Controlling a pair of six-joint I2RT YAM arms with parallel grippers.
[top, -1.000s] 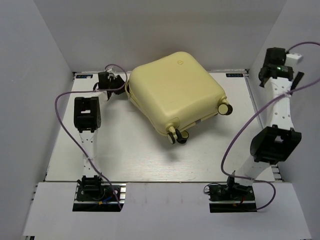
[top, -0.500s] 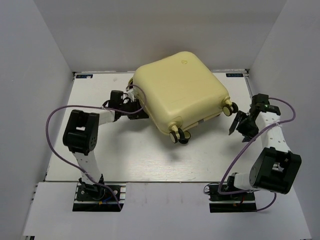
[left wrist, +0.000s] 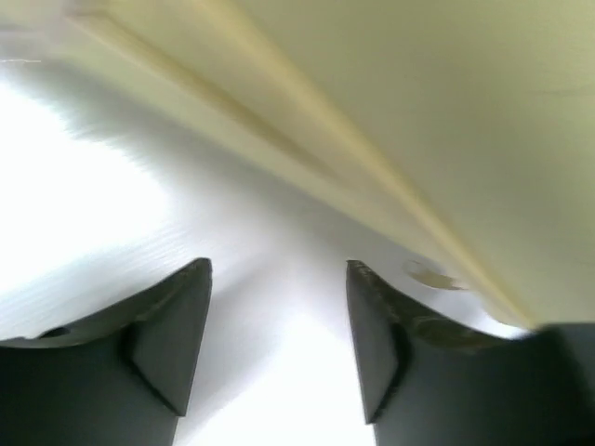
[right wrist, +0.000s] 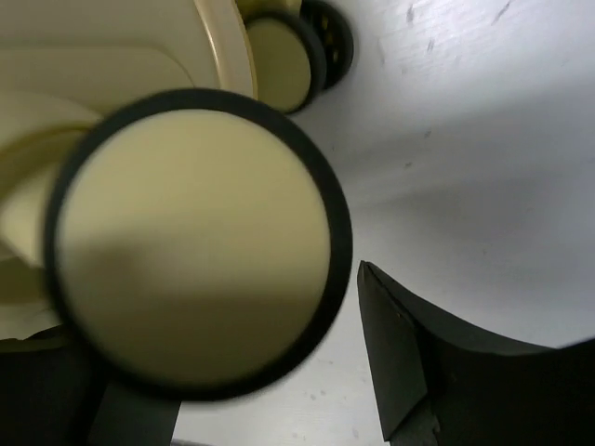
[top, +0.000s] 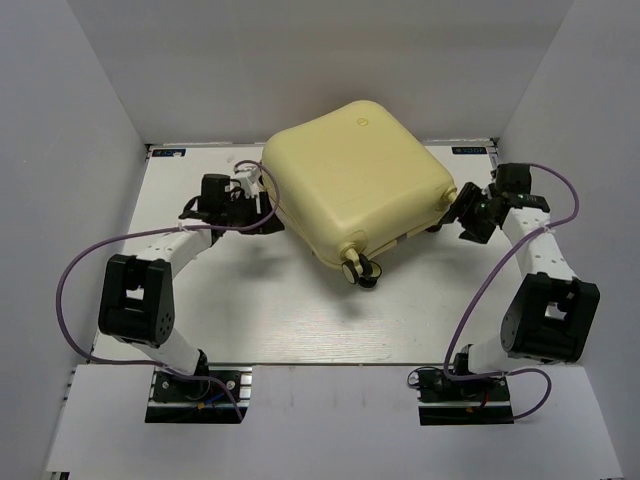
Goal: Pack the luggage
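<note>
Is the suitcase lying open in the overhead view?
No, the luggage lies closed on the table, its pale yellow shell facing up and none of its lining showing.

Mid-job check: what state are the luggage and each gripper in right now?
luggage: closed, lying flat on the table.
left gripper: open, empty, low beside the luggage's left edge.
right gripper: open, fingers either side of a wheel, with a gap visible at one finger.
</note>
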